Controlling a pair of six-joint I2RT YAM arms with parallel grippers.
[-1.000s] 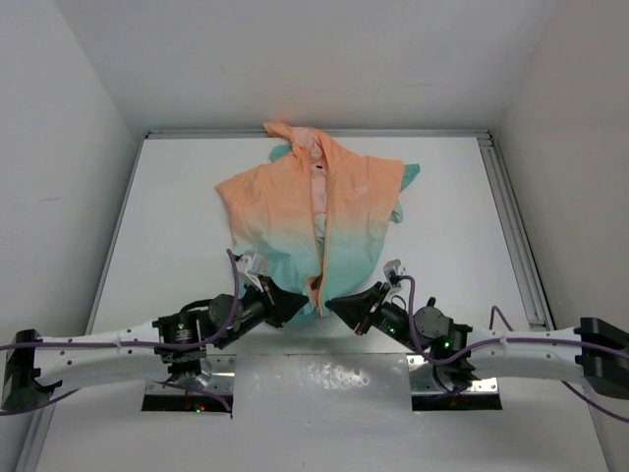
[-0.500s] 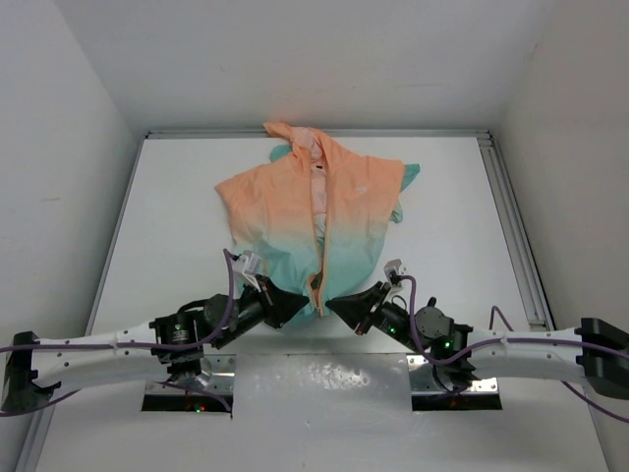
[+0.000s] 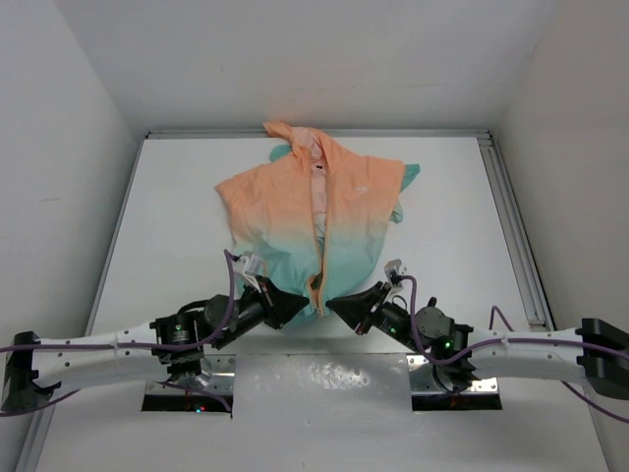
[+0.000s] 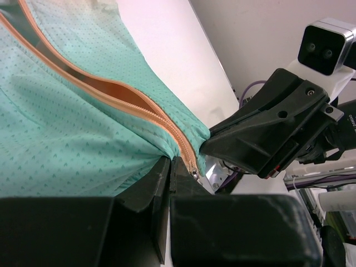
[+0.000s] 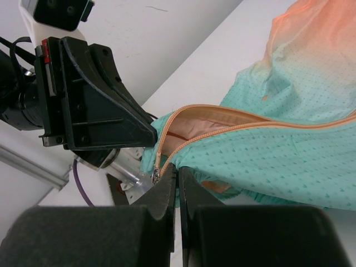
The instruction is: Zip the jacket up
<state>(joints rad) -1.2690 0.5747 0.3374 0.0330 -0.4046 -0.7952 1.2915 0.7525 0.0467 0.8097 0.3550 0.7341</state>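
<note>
Barely anything has moved over the last second: both arms and the garment lie as before

- jacket point(image 3: 314, 221): spread out mid-worktop, nearer the far edge, its hem end held up off the table. Hood point(image 3: 295, 138) points to the far edge, teal hem point(image 3: 339, 287) to the near edge. Peach-orange upper half, teal lower half
- zipper point(image 3: 316, 285): orange, runs down the front. The upper front lies parted, pale lining showing. In the right wrist view the two orange tapes point(image 5: 222, 125) stand apart just above the bottom end, the inside visible between them
- left claw point(image 3: 300, 307): at the hem, left of the zipper's foot. Wrist view shows its fingers point(image 4: 161, 172) pressed together with teal fabric drawn down between the tips, so it is clamped on the jacket. Zipper tape point(image 4: 161, 114) runs right down to the tips; a small metal piece point(image 4: 194, 173) sits just beside them
- right claw point(image 3: 331, 303): at the hem, right of the zipper's foot, tip nearly meeting the left claw's. Its fingers point(image 5: 189, 189) are together, pinching the teal edge. The same metal bit point(image 5: 156, 177) hangs just beside them
- each claw shows in the other's wrist view, close across the fabric
</note>
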